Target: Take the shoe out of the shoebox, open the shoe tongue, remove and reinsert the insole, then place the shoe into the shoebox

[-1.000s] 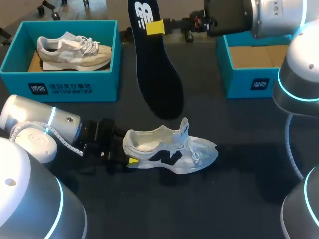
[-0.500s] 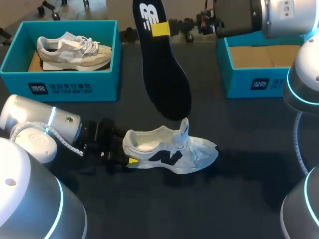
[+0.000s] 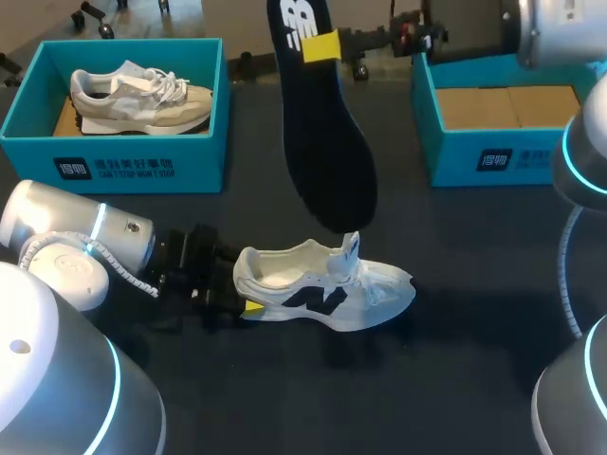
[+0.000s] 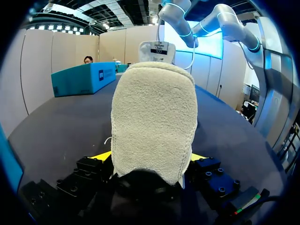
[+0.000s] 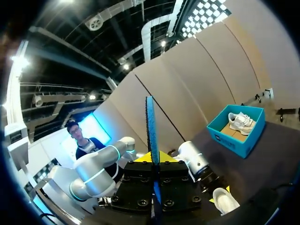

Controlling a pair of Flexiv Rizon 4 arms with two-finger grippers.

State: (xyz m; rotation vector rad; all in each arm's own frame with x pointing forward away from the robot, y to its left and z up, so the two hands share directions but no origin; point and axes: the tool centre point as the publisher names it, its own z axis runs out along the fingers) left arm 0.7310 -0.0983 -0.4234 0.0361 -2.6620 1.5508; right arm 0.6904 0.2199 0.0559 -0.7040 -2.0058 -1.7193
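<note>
A white shoe [image 3: 327, 289] with a dark side logo lies on the dark table, toe to the right, tongue [image 3: 352, 245] standing up. My left gripper [image 3: 243, 291] is at its heel. In the left wrist view the fuzzy heel [image 4: 154, 122] fills the gap, and both yellow fingertips [image 4: 100, 156] press its sides. My right gripper [image 3: 322, 45] is shut on the heel end of a black insole [image 3: 327, 142], which hangs toe down, its tip just above the tongue. From the right wrist the insole [image 5: 151, 136] shows edge-on between the fingers of the right gripper [image 5: 153, 161].
A blue shoebox [image 3: 114, 166] at the back left holds a second, beige-and-white shoe [image 3: 142, 95]. Another blue box [image 3: 474, 156] with a bare cardboard bottom stands at the back right. Open table lies in front of the white shoe.
My right arm has carried the insole to the right, so its tip now hangs over the shoe's tongue. The left arm and the shoe have not moved.
</note>
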